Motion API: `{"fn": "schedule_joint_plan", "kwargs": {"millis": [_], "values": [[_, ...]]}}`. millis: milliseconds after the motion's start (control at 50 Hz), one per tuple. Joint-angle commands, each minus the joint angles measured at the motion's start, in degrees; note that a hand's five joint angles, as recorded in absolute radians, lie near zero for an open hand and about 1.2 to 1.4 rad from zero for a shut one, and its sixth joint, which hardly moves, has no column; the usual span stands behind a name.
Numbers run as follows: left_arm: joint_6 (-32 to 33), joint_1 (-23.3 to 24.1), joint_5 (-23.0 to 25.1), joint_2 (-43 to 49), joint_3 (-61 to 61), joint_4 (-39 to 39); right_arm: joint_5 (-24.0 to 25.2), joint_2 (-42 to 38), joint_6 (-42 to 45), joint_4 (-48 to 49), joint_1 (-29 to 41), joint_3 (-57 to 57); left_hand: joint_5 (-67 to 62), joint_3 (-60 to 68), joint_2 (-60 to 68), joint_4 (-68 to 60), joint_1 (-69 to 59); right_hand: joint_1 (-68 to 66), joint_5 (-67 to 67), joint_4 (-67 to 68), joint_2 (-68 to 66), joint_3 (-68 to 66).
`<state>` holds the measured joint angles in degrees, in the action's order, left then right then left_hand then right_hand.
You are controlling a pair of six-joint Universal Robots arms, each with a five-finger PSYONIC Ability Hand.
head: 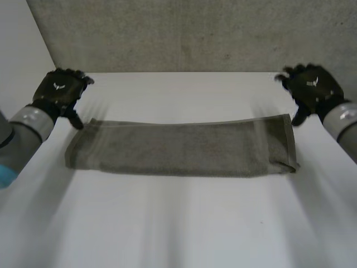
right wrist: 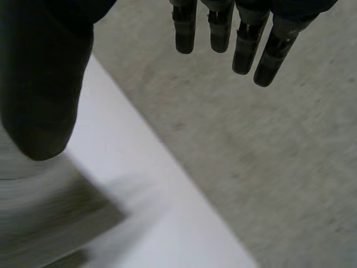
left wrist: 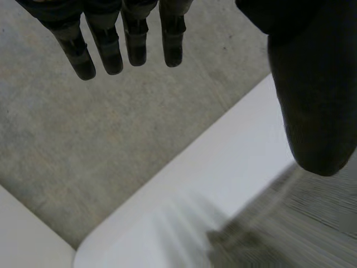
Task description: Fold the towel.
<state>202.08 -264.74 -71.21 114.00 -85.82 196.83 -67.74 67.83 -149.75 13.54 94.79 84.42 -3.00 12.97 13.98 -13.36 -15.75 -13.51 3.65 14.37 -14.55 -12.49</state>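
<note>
Lying folded as a long strip across the table (head: 178, 223), nearer its far edge, was the towel (head: 178, 148); the left hand (head: 58, 90) hovered over the far left corner, fingers straight, holding nothing; the right hand (head: 312, 86) hovered open-fingered over the far right corner, its thumb seemingly just above the towel's end.

Head camera high behind table (head: 178, 223), downward; wrist cameras close over its far corners, towel (head: 178, 148) ends.
</note>
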Motion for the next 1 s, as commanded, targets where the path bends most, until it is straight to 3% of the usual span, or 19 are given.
{"fn": "schedule_joint_plan", "kwargs": {"millis": [20,120,200,440,700,1000], "values": [[0.2,-1.4,0.5,-7.0,-12.7,0.0,1.0,6.5,-1.6,-6.0,-0.2,12.6,2.8,-3.0,-3.8,3.4,5.5,2.1,-2.2,-4.4,3.1,2.5],[0.3,-1.7,0.1,-6.9,-16.7,0.0,1.5,6.3,-0.9,-5.1,-0.6,18.1,2.3,-3.0,-3.3,3.4,5.0,-14.0,13.9,-4.4,-13.0,2.5],[0.3,-1.7,0.1,-5.5,-17.0,0.0,2.8,4.7,-0.8,-4.3,-1.1,18.7,2.1,-3.0,-3.1,3.4,4.9,-18.3,18.1,-4.4,-17.2,2.5],[0.9,-1.7,0.0,2.2,-15.6,1.7,4.1,-5.3,3.0,1.1,-3.8,16.7,1.9,-3.0,-2.9,3.4,4.7,-18.4,18.3,-4.4,-17.4,2.5],[4.9,-3.7,-3.1,7.4,-11.9,3.7,5.3,-6.7,7.5,1.8,-9.8,14.4,1.9,-3.0,-2.9,3.4,4.7,-17.8,17.6,-4.4,-16.7,2.5],[6.6,-3.4,-3.4,7.9,-12.3,3.7,6.2,-6.0,7.7,1.7,-9.3,16.7,1.9,-3.0,-2.9,3.4,4.7,-15.6,15.4,-4.4,-14.5,2.5]]}}
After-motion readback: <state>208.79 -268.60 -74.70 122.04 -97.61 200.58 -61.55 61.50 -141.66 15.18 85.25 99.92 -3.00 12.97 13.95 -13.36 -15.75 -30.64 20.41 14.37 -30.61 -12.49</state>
